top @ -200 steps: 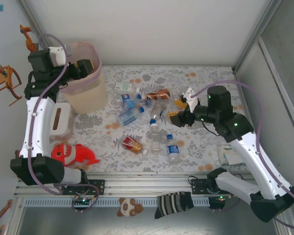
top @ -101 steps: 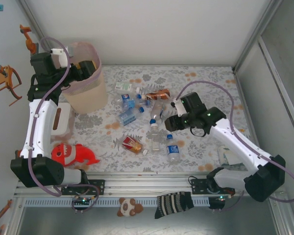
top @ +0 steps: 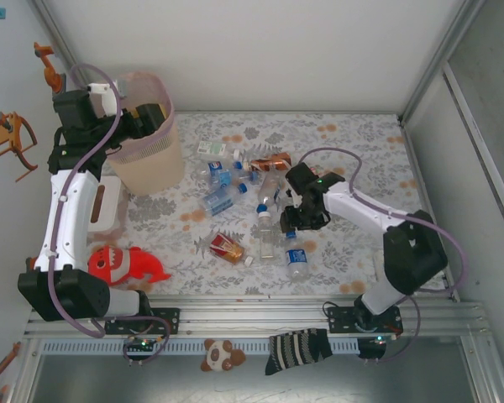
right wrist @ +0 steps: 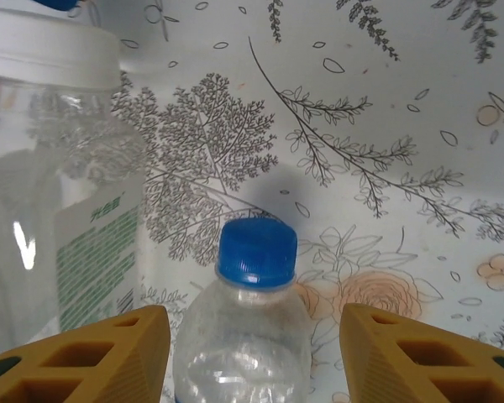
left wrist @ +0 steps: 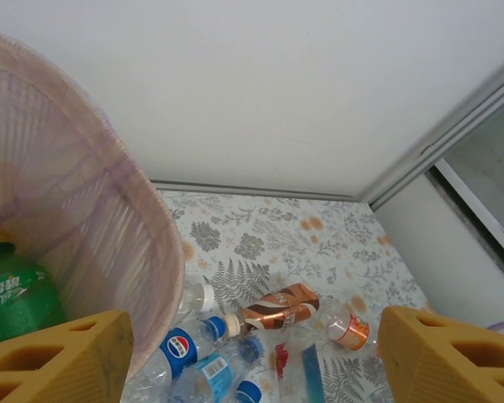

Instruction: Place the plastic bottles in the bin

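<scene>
Now that the right claw (right wrist: 256, 340) has been swung in and lowered, a blue-capped bottle (right wrist: 254, 277) on the worktop (top: 353, 151), well apart from the bin (top: 151, 164), is straddled by narrowing fingers (right wrist: 92, 353) not yet pressed against it. A pickup is judged imminent. Over the bin, the left claw (left wrist: 252, 357) is kept spread, empty.

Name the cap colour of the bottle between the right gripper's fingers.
Blue cap, best in the right wrist view.

Table (top: 353, 143) is printed w/ grey ferns & orange blooms. Plain white wall (top: 260, 50) is seen behind, alu. post (top: 432, 63) at right corner, rail (top: 260, 312) along near edge.
</scene>
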Tool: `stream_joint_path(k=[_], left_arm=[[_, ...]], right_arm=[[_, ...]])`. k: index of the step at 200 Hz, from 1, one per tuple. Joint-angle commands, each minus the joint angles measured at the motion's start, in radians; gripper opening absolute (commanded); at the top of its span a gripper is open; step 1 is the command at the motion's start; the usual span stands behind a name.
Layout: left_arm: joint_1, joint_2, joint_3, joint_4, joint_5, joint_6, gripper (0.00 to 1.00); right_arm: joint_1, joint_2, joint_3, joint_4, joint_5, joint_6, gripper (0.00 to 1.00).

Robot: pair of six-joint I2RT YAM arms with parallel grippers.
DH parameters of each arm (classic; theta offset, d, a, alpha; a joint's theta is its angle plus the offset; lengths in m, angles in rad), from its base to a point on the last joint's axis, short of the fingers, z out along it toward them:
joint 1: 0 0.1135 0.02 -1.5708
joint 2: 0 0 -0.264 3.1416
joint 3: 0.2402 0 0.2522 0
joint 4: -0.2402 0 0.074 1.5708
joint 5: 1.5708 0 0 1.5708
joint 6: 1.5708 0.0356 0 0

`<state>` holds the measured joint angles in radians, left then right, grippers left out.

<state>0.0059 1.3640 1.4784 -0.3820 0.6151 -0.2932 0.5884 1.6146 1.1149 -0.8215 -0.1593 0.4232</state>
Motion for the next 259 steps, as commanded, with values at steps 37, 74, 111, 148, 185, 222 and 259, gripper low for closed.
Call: stream_joint_path(k=[37, 74, 111, 148, 185, 222, 259], left_arm=[[-0.004, -0.035, 0.005, -0.038, -0.015, -0.002, 0.76], [-0.004, -0.039, 0.006, -0.037, -0.015, -0.001, 0.77], [-0.003, -0.031, 0.012, -0.048, -0.017, 0.0, 0.77], [-0.003, -0.027, 0.016, -0.045, -0.023, -0.001, 0.77], [-0.003, -0.023, 0.02, -0.044, -0.017, -0.004, 0.77], [-0.003, -0.028, 0.02, -0.047, -0.015, -0.007, 0.77], [-0.007, -0.028, 0.02, -0.03, 0.005, -0.004, 0.77]], right_arm=[[0.008, 0.138, 0.075, 0.008, 0.058, 0.015, 0.53], [0.01, 0.199, 0.074, 0.034, 0.033, 0.011, 0.5], [0.013, 0.225, 0.062, 0.048, 0.021, 0.014, 0.45], [0.016, 0.22, 0.056, 0.045, 0.018, 0.021, 0.37], [0.016, 0.205, 0.059, 0.033, 0.021, 0.025, 0.31], [0.016, 0.16, 0.064, 0.034, 0.039, 0.034, 0.28], [0.016, 0.066, 0.066, 0.056, 0.069, 0.036, 0.26]])
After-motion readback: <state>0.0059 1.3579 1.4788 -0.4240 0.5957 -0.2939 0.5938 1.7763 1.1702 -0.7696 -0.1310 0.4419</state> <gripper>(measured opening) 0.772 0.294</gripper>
